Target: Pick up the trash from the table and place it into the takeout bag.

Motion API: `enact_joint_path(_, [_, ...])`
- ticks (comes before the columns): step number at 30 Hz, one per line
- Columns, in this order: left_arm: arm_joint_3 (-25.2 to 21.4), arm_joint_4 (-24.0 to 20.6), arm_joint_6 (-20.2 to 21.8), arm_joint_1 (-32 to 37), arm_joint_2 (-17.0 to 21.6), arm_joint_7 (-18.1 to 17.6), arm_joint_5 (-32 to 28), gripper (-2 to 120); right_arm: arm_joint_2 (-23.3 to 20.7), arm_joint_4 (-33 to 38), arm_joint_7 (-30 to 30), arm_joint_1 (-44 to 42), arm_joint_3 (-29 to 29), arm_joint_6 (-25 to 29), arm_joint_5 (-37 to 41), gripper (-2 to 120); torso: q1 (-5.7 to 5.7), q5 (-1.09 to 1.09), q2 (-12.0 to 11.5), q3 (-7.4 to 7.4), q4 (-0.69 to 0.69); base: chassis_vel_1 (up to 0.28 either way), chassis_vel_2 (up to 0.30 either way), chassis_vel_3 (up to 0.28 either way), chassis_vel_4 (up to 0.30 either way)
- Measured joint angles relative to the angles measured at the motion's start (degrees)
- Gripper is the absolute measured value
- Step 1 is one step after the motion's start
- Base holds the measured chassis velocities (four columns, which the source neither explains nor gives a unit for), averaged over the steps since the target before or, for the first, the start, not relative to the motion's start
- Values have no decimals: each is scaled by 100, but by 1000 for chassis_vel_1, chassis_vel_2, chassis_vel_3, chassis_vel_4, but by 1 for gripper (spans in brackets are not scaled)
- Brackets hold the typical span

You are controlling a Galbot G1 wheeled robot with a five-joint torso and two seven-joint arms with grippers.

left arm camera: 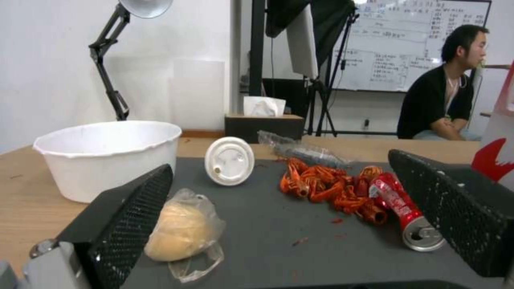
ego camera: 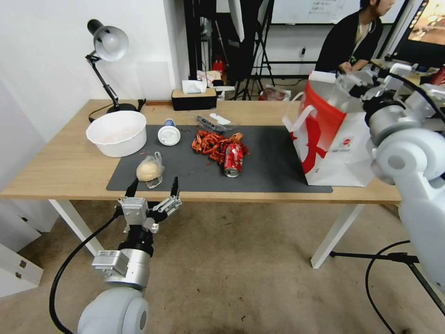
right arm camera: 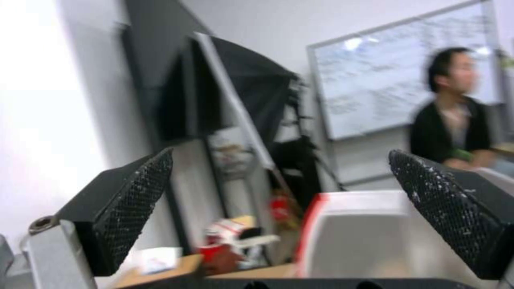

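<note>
A: The left end effector [ego camera: 153, 187] is hovering just off the near edge of the counter [ego camera: 65, 167], fingers spread wide and gripping nothing.

B: And right ahead of it the bagged bun [ego camera: 149, 169] is lying on the dark mat [ego camera: 273, 162], near the front edge.

A: Behind the bun, the white bowl [ego camera: 117, 132] is sitting half on the mat, half on bare wood, with the white-lidded cup [ego camera: 169, 135] tipped on its side just beside it.

B: Mid-mat, the red crayfish shells [ego camera: 211, 141] are piling up, and the soda can [ego camera: 232, 160] is lying on its side touching them.

A: Over on the right, the takeout bag [ego camera: 340, 148] is standing upright at the mat's end.

B: The right end effector [right arm camera: 278, 224] is hanging above the bag's open mouth, fingers parted, carrying nothing.
</note>
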Motion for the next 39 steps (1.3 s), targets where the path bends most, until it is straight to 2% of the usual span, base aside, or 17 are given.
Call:
enact_joint_path(1, [0, 0, 0, 0, 0, 0, 0, 100, 0, 0, 0, 0, 0, 0, 0, 100, 0, 0, 0, 0, 0, 0, 0, 0, 0])
enact_joint_path(4, [-23, 38, -51, 12, 1, -6, -27, 100, 50, 601, -680, -952, 85, 505, -677, 100, 0, 1, 0, -1, -1, 0, 0, 0, 0])
enact_joint_path(6, [-26, 43, -55, 11, 0, -8, -31, 100, 73, 683, -716, -1072, 95, 539, -803, 100, 0, 1, 0, 0, 0, 0, 0, 0, 0])
enact_joint_path(7, [-34, 60, -76, 4, 8, -12, -55, 100, 180, 983, -802, -1535, 113, 669, -1239, 100, 0, -1, 0, -1, 1, 0, 0, 0, 0])
enact_joint_path(9, [-38, 66, -81, 1, 20, -14, -69, 100, 233, 1082, -838, -1738, 115, 745, -1434, 100, 0, 0, 0, 0, 1, 0, 0, 0, 0])
enact_joint_path(11, [-64, 89, -98, -7, 72, -22, -123, 100, 486, 1340, -991, -2642, 90, 1180, -2284, 100, 0, 1, 0, -1, 1, 0, 0, 0, 0])
enact_joint_path(13, [-76, 95, -103, -10, 89, -29, -142, 100, 574, 1392, -1021, -2938, 64, 1317, -2520, 100, 0, 0, 0, -1, -1, 0, 0, 0, 0])
enact_joint_path(17, [-102, 153, -151, -24, 185, -45, -238, 100, 994, 1448, -1011, -4108, -95, 1967, -3488, 100, -1, 0, 1, -1, -1, 0, 0, 0, 0])
enact_joint_path(25, [-72, 261, -243, -37, 211, -39, -243, 100, 1258, 1013, -717, -4694, -286, 2387, -3985, 100, -1, -1, 0, 0, 1, 0, 0, 0, 0])
enact_joint_path(27, [-64, 276, -253, -39, 212, -31, -239, 100, 1355, 721, -650, -4857, -393, 2546, -4092, 100, 0, 1, 1, 0, 1, 0, 0, 0, 0])
enact_joint_path(33, [-61, 292, -256, -52, 224, -23, -235, 100, 1486, 375, -625, -4959, -492, 2720, -4122, 100, -1, 1, 0, 0, 0, 0, 0, 0, 0])
enact_joint_path(39, [-58, 319, -256, -73, 224, -17, -232, 100, 1486, 332, -622, -4909, -492, 2723, -4095, 100, -1, 0, 0, 0, 0, 0, 0, 0, 0])
